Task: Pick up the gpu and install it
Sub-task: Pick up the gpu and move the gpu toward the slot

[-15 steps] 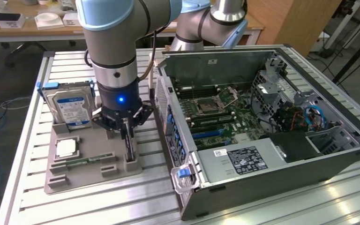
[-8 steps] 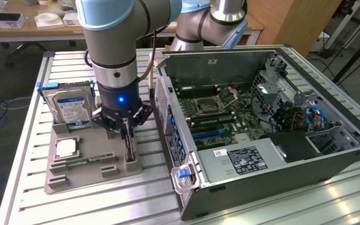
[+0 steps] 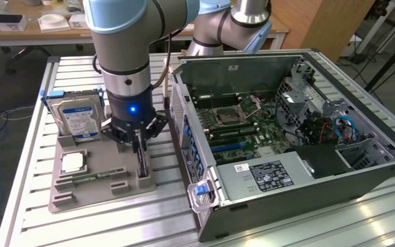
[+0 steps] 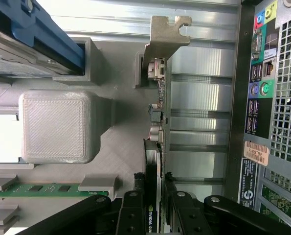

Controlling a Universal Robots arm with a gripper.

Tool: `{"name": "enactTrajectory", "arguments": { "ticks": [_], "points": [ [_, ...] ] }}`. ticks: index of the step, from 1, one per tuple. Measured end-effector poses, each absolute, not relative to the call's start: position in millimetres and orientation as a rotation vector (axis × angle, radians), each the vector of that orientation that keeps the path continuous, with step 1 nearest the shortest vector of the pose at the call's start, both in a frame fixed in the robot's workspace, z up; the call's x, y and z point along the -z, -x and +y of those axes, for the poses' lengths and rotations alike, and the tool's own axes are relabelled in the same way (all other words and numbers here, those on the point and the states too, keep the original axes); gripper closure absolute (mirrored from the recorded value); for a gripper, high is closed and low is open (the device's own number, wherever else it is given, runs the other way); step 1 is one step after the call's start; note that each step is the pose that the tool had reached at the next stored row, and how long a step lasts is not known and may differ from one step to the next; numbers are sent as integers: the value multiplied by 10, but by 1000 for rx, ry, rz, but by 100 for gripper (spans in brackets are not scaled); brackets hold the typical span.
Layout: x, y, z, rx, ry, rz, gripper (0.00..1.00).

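Reading the two panels together, which step is in hand? — Student

Pick-up, by my judgement, at the moment of grasp. Exterior view: the gripper [image 3: 138, 145] stands low over the grey holder [image 3: 94, 198] on the table [image 3: 33, 154], at the exterior view's left of the open computer case [image 3: 390, 154]. The gpu [image 3: 142, 165] sits on edge in the holder's slot, near the hard drive [image 3: 79, 117]. — Instructor

And the fingers? — Student

Wrist view: the fingers [image 4: 131, 211] flank the gpu [image 4: 155, 161] and press on its two faces, so the card reads as gripped but not yet lifted. Its silver bracket [image 4: 166, 34] lies at the far end, beside the holder [image 4: 121, 98]. Nothing of the install is done: the gpu is well apart from the motherboard [image 3: 242, 116]. — Instructor

What does the next move call for? — Student

A firm hold and a lift straight up out of the slot, I judge, so that the bracket clears the holder without tilting the card. — Instructor
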State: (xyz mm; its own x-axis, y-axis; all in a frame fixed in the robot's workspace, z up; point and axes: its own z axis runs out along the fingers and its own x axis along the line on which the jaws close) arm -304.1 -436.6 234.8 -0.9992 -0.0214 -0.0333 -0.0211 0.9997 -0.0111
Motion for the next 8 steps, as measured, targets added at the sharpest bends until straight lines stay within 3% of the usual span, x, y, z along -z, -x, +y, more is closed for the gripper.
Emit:
{"name": "enactTrajectory", "arguments": {
  "ticks": [8],
  "points": [
    [-2348,3041,-4366,17,33,3108,74]
  ]
}}
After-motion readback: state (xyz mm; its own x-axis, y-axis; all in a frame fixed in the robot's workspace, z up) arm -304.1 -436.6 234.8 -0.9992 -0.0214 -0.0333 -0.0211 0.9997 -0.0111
